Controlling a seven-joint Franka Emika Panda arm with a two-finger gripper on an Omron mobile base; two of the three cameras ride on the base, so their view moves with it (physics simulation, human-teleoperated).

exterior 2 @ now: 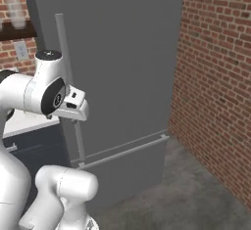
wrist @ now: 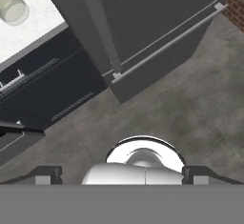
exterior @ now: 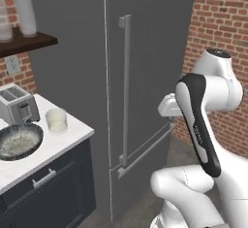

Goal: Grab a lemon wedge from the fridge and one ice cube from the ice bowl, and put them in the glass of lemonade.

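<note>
The fridge (exterior: 145, 52) is a tall dark grey cabinet with its doors shut, so the lemon wedge is hidden. Its long vertical bar handle (exterior: 126, 91) runs down the front. On the white counter (exterior: 72, 132) to the left stand the glass of lemonade (exterior: 56, 120) and the ice bowl (exterior: 19, 142). The glass of lemonade (wrist: 12, 6) also sits at the top left of the hand view. My gripper (wrist: 124, 175) is open and empty, fingertips (wrist: 47, 174) wide apart, pointing down at the floor. My hand (exterior 2: 73, 104) hovers over my own base, short of the fridge handle (exterior 2: 68, 87).
A silver toaster (exterior: 17, 103) stands behind the bowl. Tall frosted glasses (exterior: 24, 13) sit on a wooden shelf above. A horizontal bar handle (exterior: 145, 152) crosses the fridge's lower drawer. A brick wall (exterior 2: 215, 77) closes the right side, with open grey floor (exterior 2: 181, 195) before it.
</note>
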